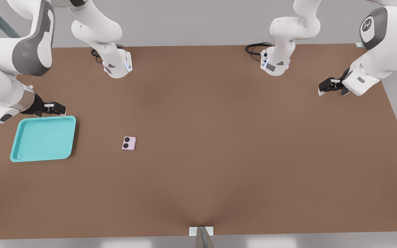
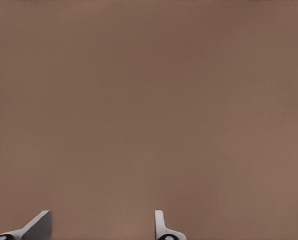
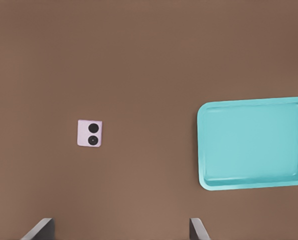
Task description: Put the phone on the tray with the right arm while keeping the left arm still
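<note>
Desk (image 1: 219, 155): brown, flat surface carrying the tray and the phone
Tray (image 1: 43, 138): turquoise, rounded corners, low raised rim; lies flat near the desk edge on the front view's left, nothing inside it
Phone (image 1: 129, 143): pale pink-lilac, folded, two round black lenses facing up; lies flat on the bare desk, apart from the tray, on the side of the tray toward the desk centre
Phone to tray relation: not touching; a strip of bare desk between them, seen also in the right wrist view with phone (image 3: 90, 133) and tray (image 3: 254, 143)
Right arm (image 1: 9, 58): white with grey joint bands, reaches in from the front view's left
Gripper (image 1: 59, 109): black, hovers just above the tray's far rim, near its far corner toward the desk centre; holds nothing
Jaws: apart; both fingertips (image 3: 41, 229) show wide-set in the right wrist view with bare desk between them
</note>
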Tool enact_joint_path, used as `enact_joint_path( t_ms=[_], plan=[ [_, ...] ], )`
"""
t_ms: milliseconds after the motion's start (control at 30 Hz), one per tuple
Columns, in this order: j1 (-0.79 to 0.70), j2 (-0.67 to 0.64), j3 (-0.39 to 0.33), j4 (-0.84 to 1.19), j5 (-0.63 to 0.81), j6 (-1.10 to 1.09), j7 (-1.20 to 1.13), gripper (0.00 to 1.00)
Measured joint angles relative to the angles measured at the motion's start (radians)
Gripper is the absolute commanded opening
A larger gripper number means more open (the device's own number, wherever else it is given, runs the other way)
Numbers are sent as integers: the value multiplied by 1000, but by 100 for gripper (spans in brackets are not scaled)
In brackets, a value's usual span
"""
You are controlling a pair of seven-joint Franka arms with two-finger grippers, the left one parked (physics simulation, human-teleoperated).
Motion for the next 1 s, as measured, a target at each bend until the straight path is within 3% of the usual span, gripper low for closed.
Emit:
enact_joint_path(
  t_ms=[67, 200, 367, 533, 800, 1000],
  plan=[
    [6, 18, 5, 2, 0, 19, 0, 100],
    [97, 185, 25, -32, -2, 122, 19, 100],
    [195, 292, 27, -275, -12, 381, 95, 100],
    [200, 410, 39, -349, -7, 600, 182, 100],
    [177, 400, 56, -557, -6, 852, 287, 100],
    [187, 398, 58, -593, -6, 962, 353, 100]
  ],
)
